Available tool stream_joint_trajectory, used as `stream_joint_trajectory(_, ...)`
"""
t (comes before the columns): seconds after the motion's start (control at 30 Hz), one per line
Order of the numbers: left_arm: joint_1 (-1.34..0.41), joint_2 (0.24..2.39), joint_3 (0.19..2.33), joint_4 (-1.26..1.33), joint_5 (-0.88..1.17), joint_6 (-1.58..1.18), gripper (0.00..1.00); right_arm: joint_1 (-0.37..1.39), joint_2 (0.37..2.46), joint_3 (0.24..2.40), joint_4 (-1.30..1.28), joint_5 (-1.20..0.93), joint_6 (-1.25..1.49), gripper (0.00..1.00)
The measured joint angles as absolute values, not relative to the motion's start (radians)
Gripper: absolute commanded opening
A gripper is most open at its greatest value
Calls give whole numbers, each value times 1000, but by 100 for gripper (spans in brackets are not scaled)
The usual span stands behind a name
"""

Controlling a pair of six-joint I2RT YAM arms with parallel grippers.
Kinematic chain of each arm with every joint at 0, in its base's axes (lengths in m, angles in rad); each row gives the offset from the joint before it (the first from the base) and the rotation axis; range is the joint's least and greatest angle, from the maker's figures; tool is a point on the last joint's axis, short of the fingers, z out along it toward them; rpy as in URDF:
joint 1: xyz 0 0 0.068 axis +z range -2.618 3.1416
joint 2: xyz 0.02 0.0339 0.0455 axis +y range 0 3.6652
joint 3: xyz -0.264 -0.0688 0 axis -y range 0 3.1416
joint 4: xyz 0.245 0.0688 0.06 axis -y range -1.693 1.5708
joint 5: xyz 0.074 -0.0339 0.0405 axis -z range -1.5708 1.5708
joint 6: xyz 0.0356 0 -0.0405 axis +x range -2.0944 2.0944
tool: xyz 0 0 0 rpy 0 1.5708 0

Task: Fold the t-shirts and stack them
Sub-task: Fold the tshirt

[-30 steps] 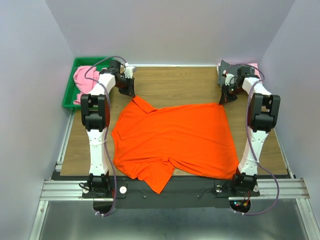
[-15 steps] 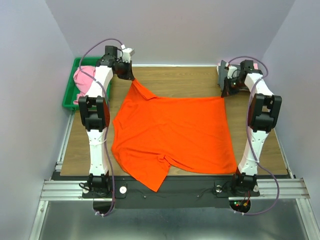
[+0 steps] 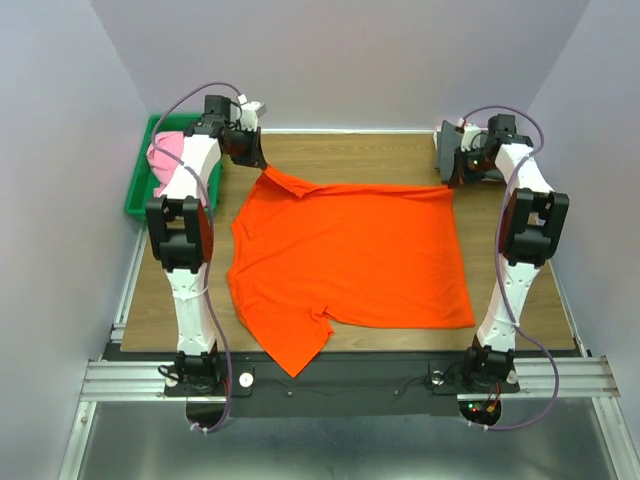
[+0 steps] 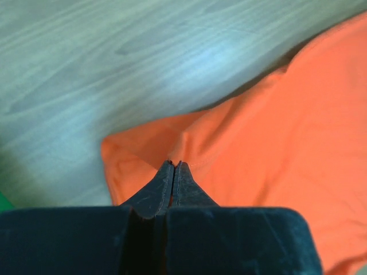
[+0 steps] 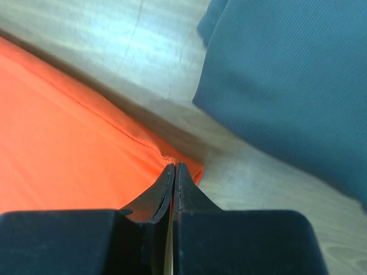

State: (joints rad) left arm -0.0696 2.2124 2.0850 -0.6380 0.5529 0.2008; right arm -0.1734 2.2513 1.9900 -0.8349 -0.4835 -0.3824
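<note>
The bright orange t-shirt lies spread over the wooden table, its far edge pulled taut between my two grippers. My left gripper is shut on its far left corner, with cloth pinched at the tips in the left wrist view. My right gripper is shut on the far right corner, as the right wrist view shows. A dark grey t-shirt lies folded at the far right corner, also in the right wrist view. A light pink t-shirt sits in the green tray.
The green plastic tray stands on the table's far left corner. Some pink cloth shows behind the grey shirt at the far right. Lilac walls close in on three sides. One orange sleeve hangs over the near table edge.
Both grippers have moved away from the arm bases, dragging the orange shirt's far edge with them. The shirt has stretched flatter and its near hem has slid back onto the table.
</note>
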Motion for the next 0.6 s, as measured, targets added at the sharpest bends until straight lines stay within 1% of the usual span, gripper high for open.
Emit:
stream_joint_trajectory(0.3,-70,1870,1784,-684,594,160,0,-177,2146,1882,-839,-484,-429,1)
stream_joint_trajectory(0.6,-70,1639,1460,-681,567,47,0,-178,1996,1766,-845,-478,-506,0)
